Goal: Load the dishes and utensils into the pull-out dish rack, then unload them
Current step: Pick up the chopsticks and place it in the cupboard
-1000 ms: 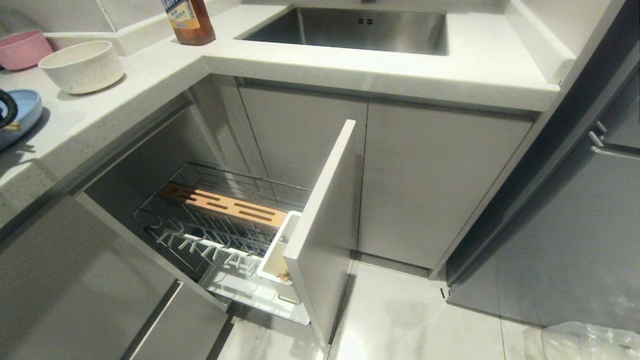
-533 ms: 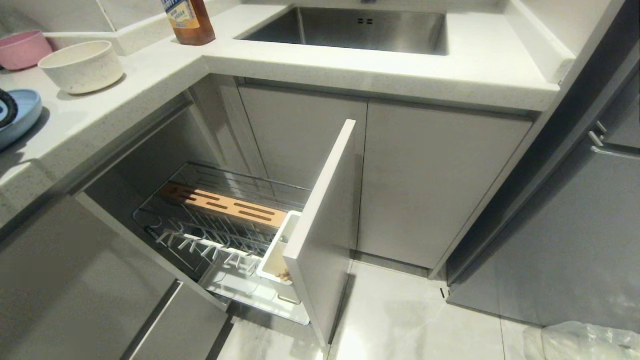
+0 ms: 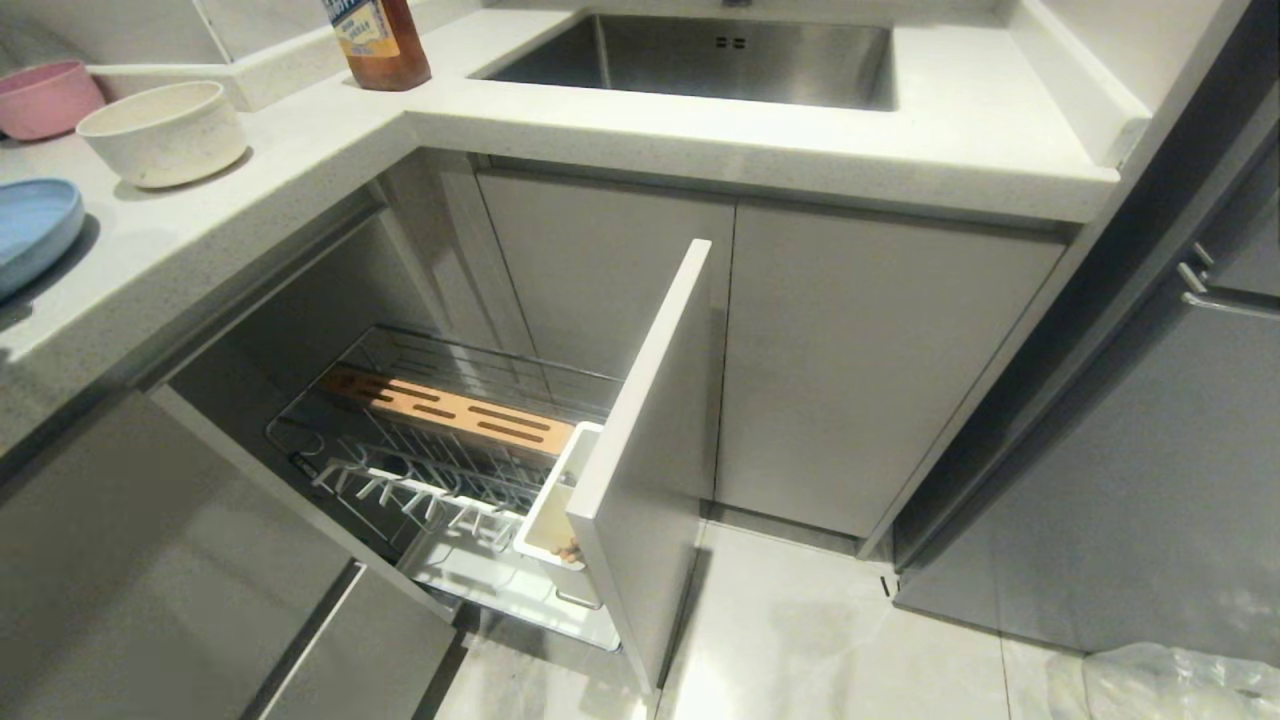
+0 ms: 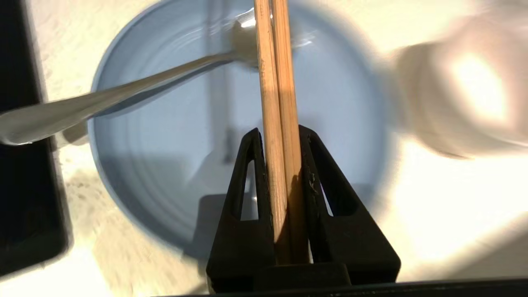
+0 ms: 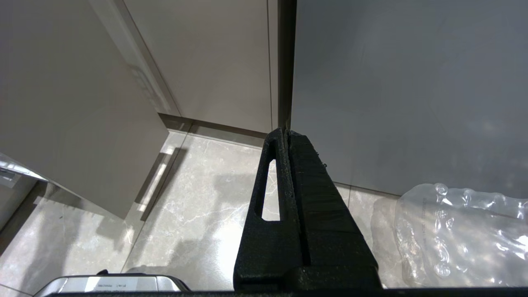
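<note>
In the left wrist view my left gripper (image 4: 279, 132) is shut on the pair of light-wood chopsticks (image 4: 274, 62), which run straight out between the fingers. It hangs above the light-blue plate (image 4: 330, 123); a metal spoon (image 4: 123, 93) lies across that plate. The cream speckled bowl (image 3: 165, 130) stands on the counter beside the plate (image 3: 35, 225). Below the counter the pull-out dish rack (image 3: 440, 450) stands open, with its wooden strip (image 3: 450, 405), white utensil cup (image 3: 555, 500) and grey drawer front (image 3: 650, 450). My right gripper (image 5: 286, 132) is shut on nothing, parked over the floor.
A pink bowl (image 3: 45, 95) and a brown bottle (image 3: 378, 40) stand at the back of the counter, with the steel sink (image 3: 700, 55) to the right. A clear plastic bag (image 5: 462, 235) lies on the floor by the grey cabinet.
The left gripper, seen over the plate at the head view's left edge a second ago, has drawn out of that view with the chopsticks. The plate now shows uncovered there.
</note>
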Robot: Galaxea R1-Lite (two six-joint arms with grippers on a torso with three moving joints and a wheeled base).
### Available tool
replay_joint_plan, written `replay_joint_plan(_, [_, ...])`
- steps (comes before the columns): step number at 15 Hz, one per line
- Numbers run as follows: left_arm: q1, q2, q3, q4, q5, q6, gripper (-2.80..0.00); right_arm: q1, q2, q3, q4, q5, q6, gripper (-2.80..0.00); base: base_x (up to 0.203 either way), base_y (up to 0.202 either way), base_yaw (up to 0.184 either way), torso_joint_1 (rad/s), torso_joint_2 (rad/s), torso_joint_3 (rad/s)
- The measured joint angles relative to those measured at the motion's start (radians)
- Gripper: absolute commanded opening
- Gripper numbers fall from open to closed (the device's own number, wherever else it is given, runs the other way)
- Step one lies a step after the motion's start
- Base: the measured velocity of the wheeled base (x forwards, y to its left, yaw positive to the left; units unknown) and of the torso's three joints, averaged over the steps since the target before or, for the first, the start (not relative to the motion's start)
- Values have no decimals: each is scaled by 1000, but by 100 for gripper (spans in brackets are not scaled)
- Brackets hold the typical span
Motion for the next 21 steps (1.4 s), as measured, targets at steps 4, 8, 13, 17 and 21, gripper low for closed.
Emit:
replay_joint_plan(4, [-228, -105, -53, -8, -3, 14, -280, 0, 0, 0, 0, 0, 0, -280, 0, 0, 0, 0, 0, 0])
replay_joint_plan(8, [-596, -177, -30, -11, -4, 12, -280, 0, 0, 0, 0, 0, 0, -280, 0, 0, 0, 0, 0, 0])
replay_joint_plan(13, [-872, -195, 193, 3, -72, -9, -280, 0, 0, 0, 0, 0, 0, -280, 0, 0, 0, 0, 0, 0])
replay_joint_plan(17, [-901, -124, 212, 156, -197, -46, -280, 0, 0, 0, 0, 0, 0, -280, 0, 0, 0, 0, 0, 0])
replay_joint_plan(21, [-903, -18, 148, 359, -279, -134, -280, 0, 0, 0, 0, 0, 0, -280, 0, 0, 0, 0, 0, 0])
